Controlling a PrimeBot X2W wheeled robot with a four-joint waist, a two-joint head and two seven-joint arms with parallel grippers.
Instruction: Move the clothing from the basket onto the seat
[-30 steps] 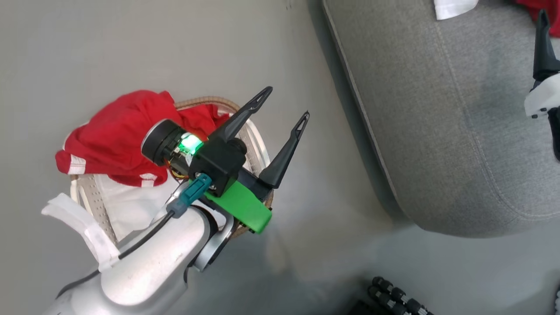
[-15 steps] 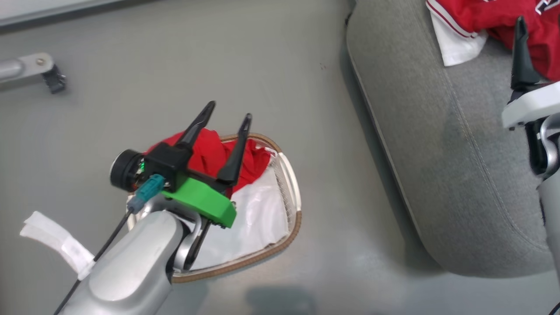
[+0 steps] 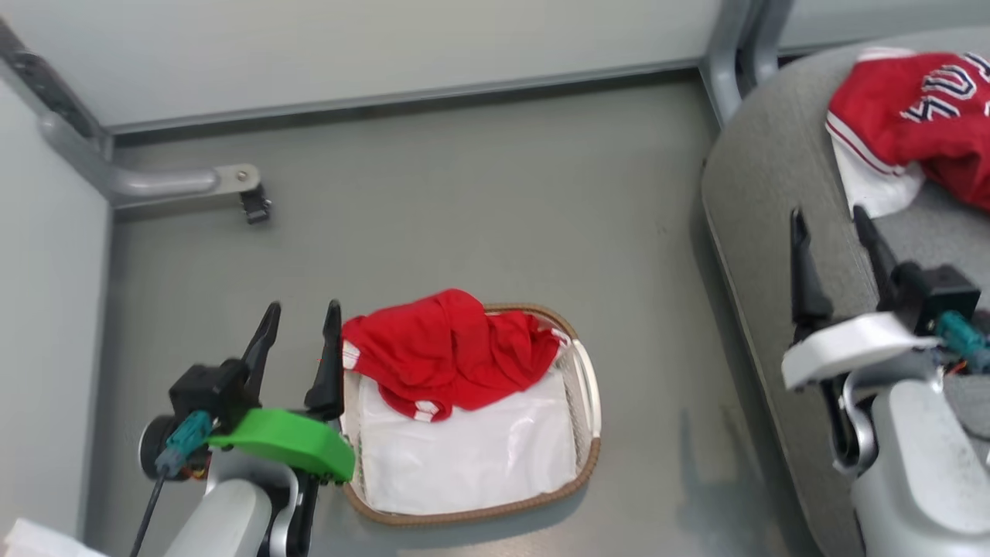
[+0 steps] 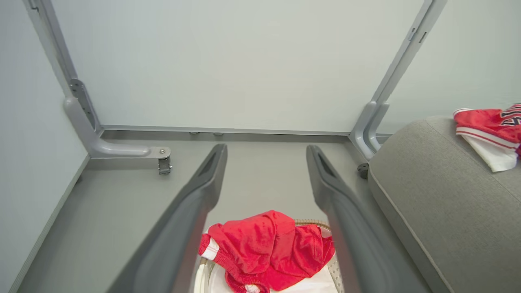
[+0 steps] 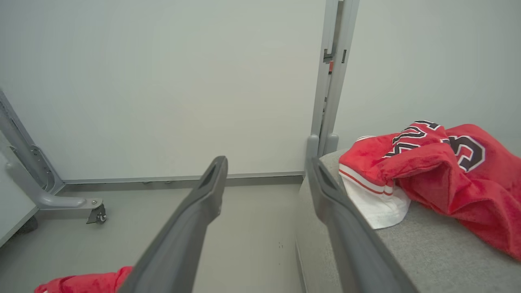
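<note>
A red piece of clothing (image 3: 452, 356) with white cuffs lies bunched across the far end of the basket (image 3: 592, 456), over its white liner (image 3: 472, 449). My left gripper (image 3: 302, 309) stands open and empty just left of the basket, above the floor. In the left wrist view the clothing (image 4: 264, 248) shows low between that gripper's (image 4: 266, 148) fingers. My right gripper (image 3: 827, 216) is open and empty over the left edge of the grey seat (image 3: 766, 201). Another red garment (image 3: 913, 116) with white trim and lettering lies on the seat, right of the right gripper (image 5: 266, 160).
Pale wall panels close off the back. A grey metal foot with a caster (image 3: 232, 182) sits on the floor at the back left. A grey upright post (image 3: 727, 70) stands by the seat's far corner. Bare grey floor separates basket and seat.
The head camera has tilted up, so the whole picture has shifted. Relative to the basket, my left gripper has gone from above it to its left side. Both grippers stay open.
</note>
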